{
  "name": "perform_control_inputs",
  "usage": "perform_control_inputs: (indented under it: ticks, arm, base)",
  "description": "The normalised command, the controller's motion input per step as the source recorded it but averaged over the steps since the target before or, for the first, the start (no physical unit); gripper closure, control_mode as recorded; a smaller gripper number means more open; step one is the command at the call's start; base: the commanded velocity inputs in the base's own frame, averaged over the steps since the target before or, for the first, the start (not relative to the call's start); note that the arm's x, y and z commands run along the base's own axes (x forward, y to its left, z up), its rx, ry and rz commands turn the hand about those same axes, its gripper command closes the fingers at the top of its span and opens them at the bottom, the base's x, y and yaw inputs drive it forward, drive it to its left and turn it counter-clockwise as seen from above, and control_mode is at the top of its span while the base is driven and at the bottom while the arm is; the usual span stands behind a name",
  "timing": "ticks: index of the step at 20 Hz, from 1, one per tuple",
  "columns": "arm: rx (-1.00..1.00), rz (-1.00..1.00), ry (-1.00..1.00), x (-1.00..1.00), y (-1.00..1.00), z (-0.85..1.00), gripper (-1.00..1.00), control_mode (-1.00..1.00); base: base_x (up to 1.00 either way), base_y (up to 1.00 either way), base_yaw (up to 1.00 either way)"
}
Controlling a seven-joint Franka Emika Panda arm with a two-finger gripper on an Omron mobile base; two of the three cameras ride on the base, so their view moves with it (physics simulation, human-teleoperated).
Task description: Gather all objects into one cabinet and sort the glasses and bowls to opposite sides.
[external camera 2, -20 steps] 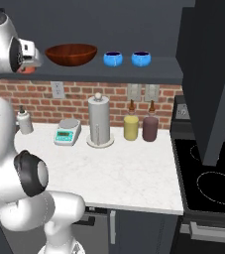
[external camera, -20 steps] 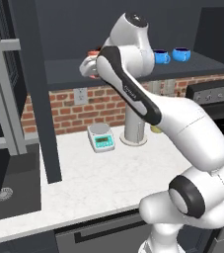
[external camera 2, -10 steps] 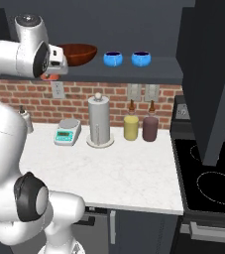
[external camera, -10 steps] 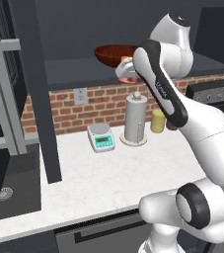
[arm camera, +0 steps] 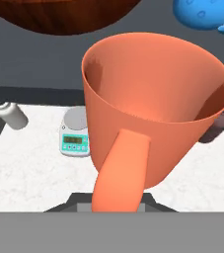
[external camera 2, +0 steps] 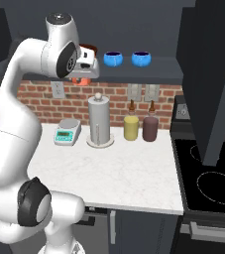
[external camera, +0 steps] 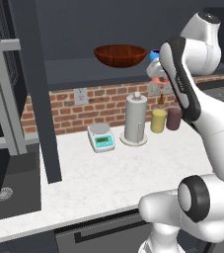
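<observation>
my gripper (external camera 2: 84,74) is clenched on the orange mug (arm camera: 153,108) by its handle, holding it in the air just in front of the cabinet shelf (external camera: 79,74), between the wooden bowl (external camera: 120,54) and the blue cups (external camera 2: 113,59). i judge the mug light, rigid and glossy, so a handle grip could let it swing; it looks chippable if knocked.

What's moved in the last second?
The arm has swung right along the shelf front, carrying the orange mug in the gripper past the bowl towards the blue cups. The grip stayed shut on the mug. Bowl, cups and counter items haven't moved.
</observation>
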Motion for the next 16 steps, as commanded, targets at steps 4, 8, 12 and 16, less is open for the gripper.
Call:
perform_control_inputs:
  ticks: [4,8,12,16]
  arm:
    - [-0.07,-0.14,0.00,0.00,-0.85,0.00,1.00,-1.00]
    - [-0.08,-0.05,0.00,0.20,-0.71,0.00,1.00,-1.00]
    - [-0.05,0.00,-0.03,0.32,-0.57,0.00,1.00,-1.00]
    - [-0.02,0.00,-0.09,0.35,-0.48,0.00,1.00,-1.00]
  base:
    - [0.00,0.00,0.00]
    - [0.00,0.00,0.00]
    - [0.00,0.00,0.00]
    - [0.00,0.00,0.00]
